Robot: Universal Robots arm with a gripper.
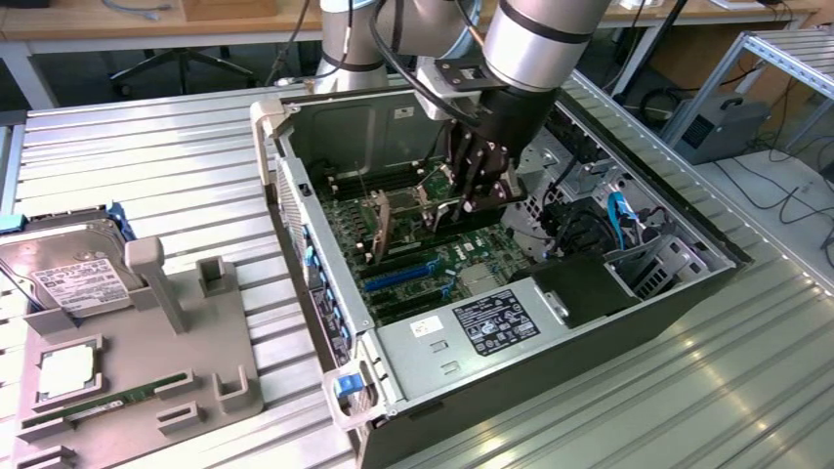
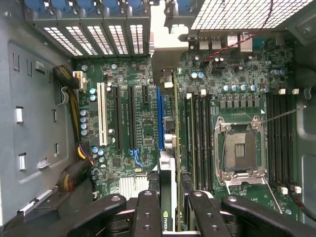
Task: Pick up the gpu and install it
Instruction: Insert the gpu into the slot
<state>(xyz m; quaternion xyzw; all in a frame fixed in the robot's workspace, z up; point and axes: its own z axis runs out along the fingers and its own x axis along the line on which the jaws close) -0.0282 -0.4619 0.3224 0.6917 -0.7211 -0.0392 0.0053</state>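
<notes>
A: Gpu location check: inside the open computer case, which lies on its side on the desk. Card stands on edge over the main board, along the long blue slot. Directly above it or just beside it: cannot tell. Silver bracket end points toward the case's rear openings.

B: Noted. Jaws?

A: Partly open, clamped across the thickness of the gpu at the end away from the bracket, one finger on each face. Nothing else held. Whether the card's bottom edge touches the slot: cannot tell.

B: Judgement on the step: seating the card. To do it well, hold the card upright and parallel to the blue slot, with the contact edge lined up along its full length and the bracket dropping into the rear opening without catching. Press straight down, evenly; a tilt would jam one end. Mind the memory slots close alongside. Grip looks square, so a slow push should not slip.
</notes>
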